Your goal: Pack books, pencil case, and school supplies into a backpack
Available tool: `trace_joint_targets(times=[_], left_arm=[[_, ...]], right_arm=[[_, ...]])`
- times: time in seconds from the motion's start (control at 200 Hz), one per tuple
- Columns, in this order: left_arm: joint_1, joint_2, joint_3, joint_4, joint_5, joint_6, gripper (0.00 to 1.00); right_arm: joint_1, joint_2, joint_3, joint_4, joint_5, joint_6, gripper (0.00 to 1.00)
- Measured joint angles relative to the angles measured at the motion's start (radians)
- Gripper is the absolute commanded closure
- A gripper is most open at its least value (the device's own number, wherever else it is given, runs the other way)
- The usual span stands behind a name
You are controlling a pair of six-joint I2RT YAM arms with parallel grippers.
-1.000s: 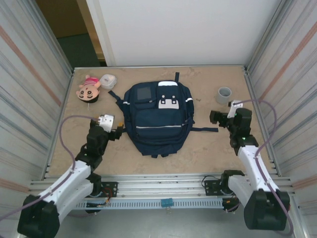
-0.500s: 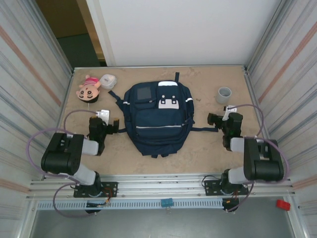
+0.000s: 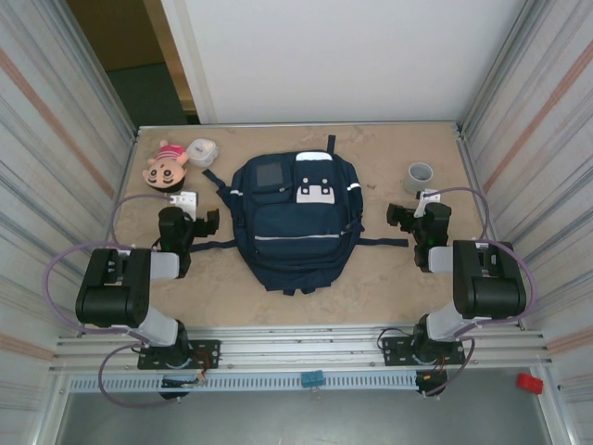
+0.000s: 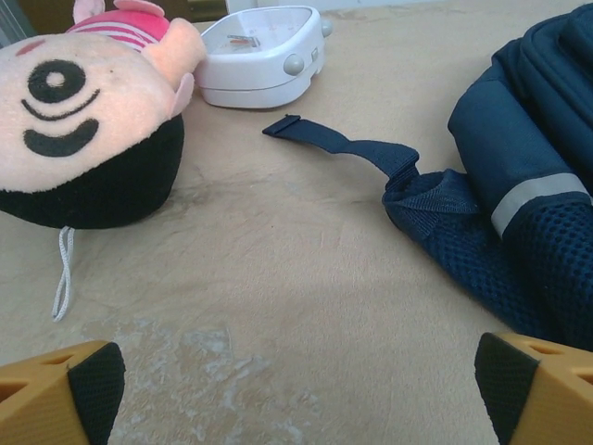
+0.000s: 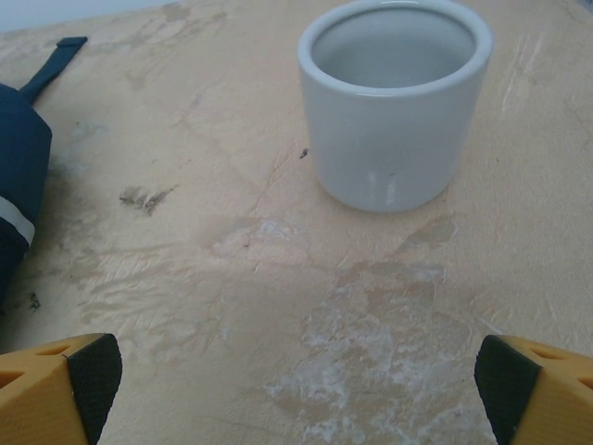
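Backpack lies flat, front face up, mid-table between the arms, with its top handle toward the near edge.

- Both tools have their jaws spread wide and hold nothing. Left gripper sits low over bare table just left of the bag. Right gripper sits low over bare table on the right, facing the grey cup.
- The cup stands upright at far right, apart from the bag.
- At far left you have the doll head and just beside it a white case. Both are clear of the bag.
- A loose strap trails from the bag's far left corner onto the table, toward the white case.
- The table is a tan mottled board. It has pale scuffed patches in front of both grippers and a small dark smudge in the right wrist view.
- For the room, ribbed metal panels close the left and right sides and a white panel closes the far side. A gap at the far left opens onto a darker space.
- An aluminium rail runs along the near edge and carries both bases.
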Motion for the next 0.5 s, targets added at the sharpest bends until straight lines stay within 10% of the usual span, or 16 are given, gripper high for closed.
trace_joint_targets(times=[0.496], left_arm=[[0.007,0.000,0.000,-0.018,0.018,0.000,0.01]], right_arm=[[0.000,0.000,0.000,0.000,0.000,0.000,0.01]])
